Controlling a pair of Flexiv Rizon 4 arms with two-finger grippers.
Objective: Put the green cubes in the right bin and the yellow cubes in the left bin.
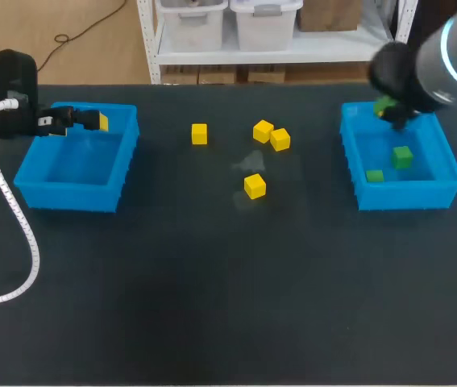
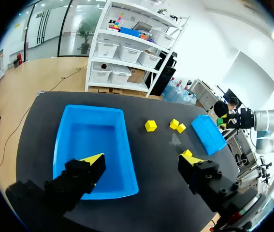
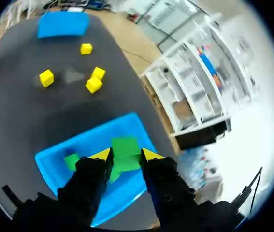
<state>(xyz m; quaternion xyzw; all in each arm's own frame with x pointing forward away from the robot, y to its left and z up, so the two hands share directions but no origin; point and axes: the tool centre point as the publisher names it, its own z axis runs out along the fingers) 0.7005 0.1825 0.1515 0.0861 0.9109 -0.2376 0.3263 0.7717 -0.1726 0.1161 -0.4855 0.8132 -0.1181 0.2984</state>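
We had the right fingers [image 3: 95, 176] clamped on a green plastic cube [image 3: 125, 147] above the blue plastic right bin [image 3: 86, 135] — poised, seemingly, for release. Our left fingers [image 2: 81, 174] stood apart, empty, over the blue left bin [image 2: 91, 140] — four yellow cubes [image 1: 255, 185] lay on the table [image 1: 212, 306].

Matt black tabletop [image 1: 212, 282], mat-like. Smooth blue plastic with slight sheen on left bin [image 1: 31, 181] and right bin [image 1: 409, 196]. Matt, smooth-faced yellow cubes [image 1: 254, 186] and green cube [image 3: 125, 153]. Ribbed white plastic cable conduit [image 1: 18, 218].
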